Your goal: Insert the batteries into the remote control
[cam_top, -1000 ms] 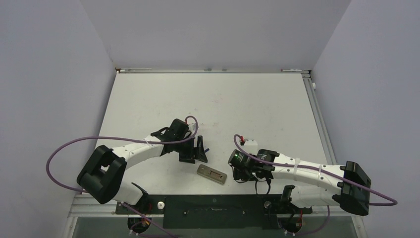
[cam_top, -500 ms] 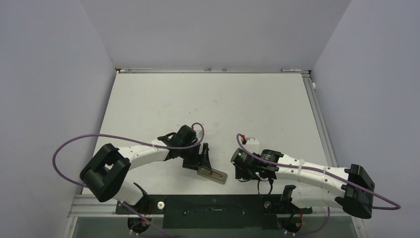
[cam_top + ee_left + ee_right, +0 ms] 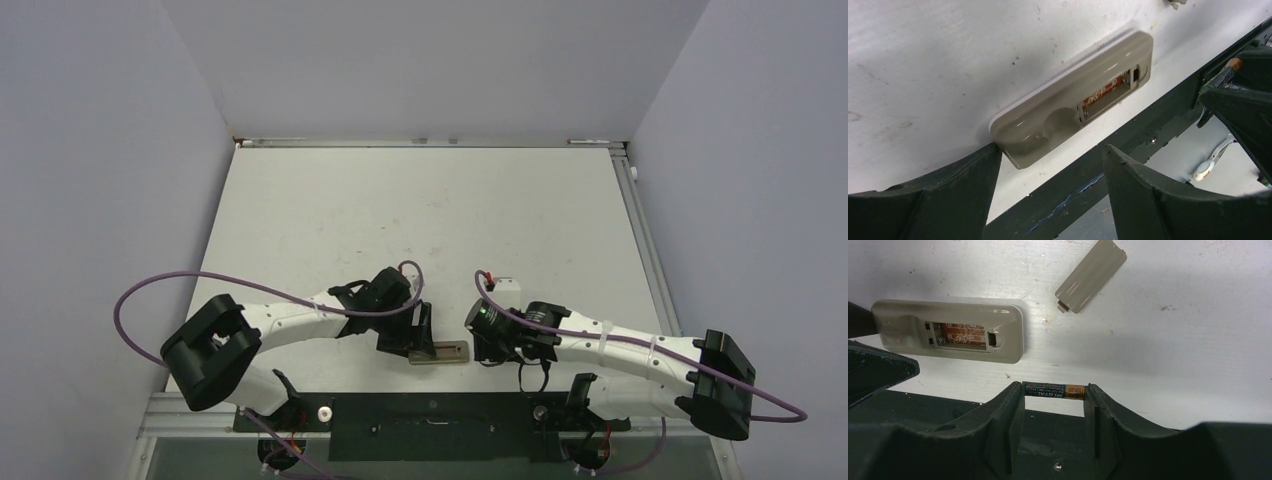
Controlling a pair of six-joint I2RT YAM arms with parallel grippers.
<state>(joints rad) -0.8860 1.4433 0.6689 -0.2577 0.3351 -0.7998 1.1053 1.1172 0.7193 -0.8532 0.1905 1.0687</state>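
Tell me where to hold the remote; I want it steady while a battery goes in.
I'd pinch the remote control across its narrow width at the solid end away from the open recess, coming down from above. It lies flat, back up, so both long sides are exposed and the recess is left clear.

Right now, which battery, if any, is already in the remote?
None yet; the recess in the remote is empty. The green-gold battery is outside it, held end to end between the right fingers.
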